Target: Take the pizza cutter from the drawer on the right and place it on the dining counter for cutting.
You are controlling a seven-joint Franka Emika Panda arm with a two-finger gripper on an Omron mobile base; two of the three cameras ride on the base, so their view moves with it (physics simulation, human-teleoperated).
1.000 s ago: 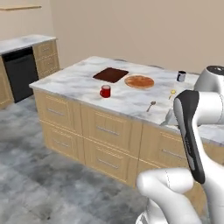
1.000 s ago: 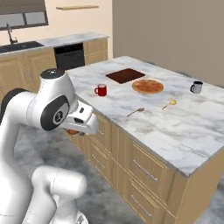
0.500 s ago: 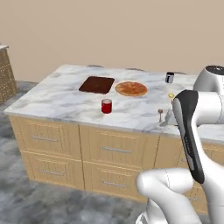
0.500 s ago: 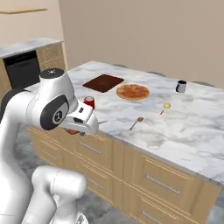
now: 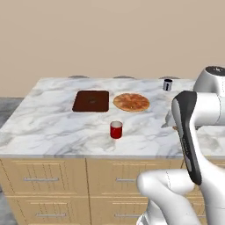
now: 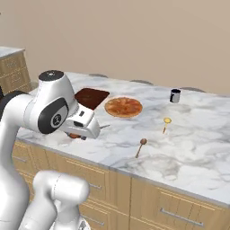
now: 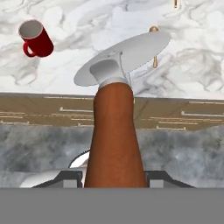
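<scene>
Pizza cutter [image 7: 114, 131]: held in the gripper [image 7: 114, 177], the reddish-brown handle rising between the 2 fingertips, which are closed against its sides. The steel wheel points forward, out over the front edge of the dining counter [image 5: 52, 127]. In the right base view the wheel's tip pokes out just beyond the hand, above the marble near its front edge.

Surroundings on the slab: red mug [image 5: 116, 130] near the front, pizza [image 5: 131, 102] and dark brown board [image 5: 91, 100] side by side behind it, a dark cup [image 6: 175, 95] toward the back, a wooden spoon [image 6: 140, 146] and a small yellow-headed utensil [image 6: 166, 123] lying apart on bare marble.

Progress, as judged: retrieval is done, since the cutter is in hand at the counter. Placement is outstanding; the cutter is not yet resting on the marble. Bare surface lies ahead of the wheel.
</scene>
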